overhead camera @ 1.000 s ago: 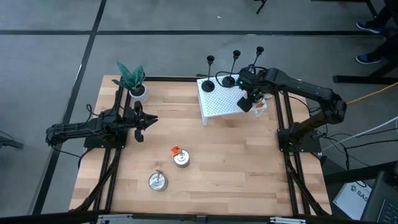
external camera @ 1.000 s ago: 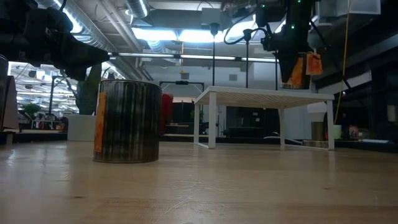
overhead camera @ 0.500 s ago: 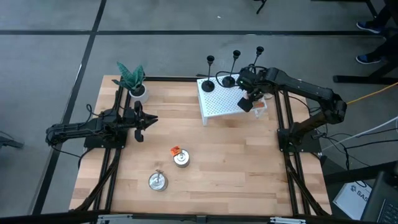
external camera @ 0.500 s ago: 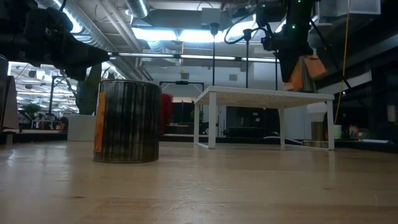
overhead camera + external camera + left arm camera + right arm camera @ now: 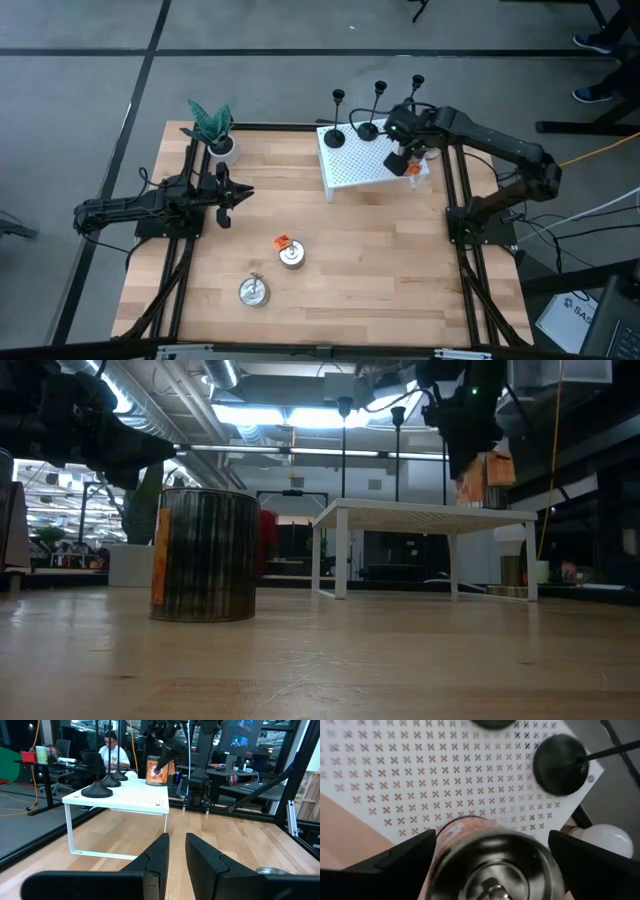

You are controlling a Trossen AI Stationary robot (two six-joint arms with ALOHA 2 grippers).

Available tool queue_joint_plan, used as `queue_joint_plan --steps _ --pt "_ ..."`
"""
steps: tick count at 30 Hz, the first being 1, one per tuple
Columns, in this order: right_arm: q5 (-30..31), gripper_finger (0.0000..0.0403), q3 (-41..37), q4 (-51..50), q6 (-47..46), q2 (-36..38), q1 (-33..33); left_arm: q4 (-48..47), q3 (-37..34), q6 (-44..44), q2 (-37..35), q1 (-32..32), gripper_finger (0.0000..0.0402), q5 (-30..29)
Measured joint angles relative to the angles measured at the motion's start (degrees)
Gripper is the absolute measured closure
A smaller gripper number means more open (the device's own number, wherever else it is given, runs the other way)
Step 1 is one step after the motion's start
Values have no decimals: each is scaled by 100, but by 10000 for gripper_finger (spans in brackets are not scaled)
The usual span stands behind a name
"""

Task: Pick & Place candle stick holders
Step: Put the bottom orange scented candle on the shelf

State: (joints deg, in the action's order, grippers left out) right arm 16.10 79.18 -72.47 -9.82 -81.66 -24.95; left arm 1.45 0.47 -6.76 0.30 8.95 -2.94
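Three black candle stick holders [image 5: 368, 130] stand by their round bases along the far edge of a white perforated shelf [image 5: 345, 165]; no gripper touches them. Two bases show in the right wrist view. An orange-labelled can [image 5: 495, 862] stands upright on the shelf's right end. My right gripper [image 5: 405, 162] hangs over it, pointing steeply down, open, one finger on each side of the can's top. My left gripper [image 5: 235, 193] waits at the table's left, level, shut and empty. My right gripper has one finger [image 5: 395, 865] on each side of the can's upper wall [image 5: 442, 845], coming from above. The can fills the gap between them, and I cannot tell whether they touch it. It stands upright on the shelf [image 5: 157, 770].
A potted plant [image 5: 215, 135] stands at the far left corner. A can with an orange tag [image 5: 291, 253] and a silver can [image 5: 253, 291] stand on the near middle of the wooden table. A person sits in the room beyond the shelf.
In the low view the orange can under my right gripper tipped sideways half a second ago and stands upright again now. My right gripper has shifted a little toward the table's right edge.
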Motion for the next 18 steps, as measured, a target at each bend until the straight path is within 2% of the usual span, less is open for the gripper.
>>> queue_joint_plan --steps 5,10,18 --pt "12 15 214 -28 124 120 4 0 0 0 1 -1 343 0" --pt "325 16 424 -151 148 258 86 0 0 0 2 0 343 0" --pt "835 26 570 -449 -248 643 950 0 0 0 2 -2 343 0"
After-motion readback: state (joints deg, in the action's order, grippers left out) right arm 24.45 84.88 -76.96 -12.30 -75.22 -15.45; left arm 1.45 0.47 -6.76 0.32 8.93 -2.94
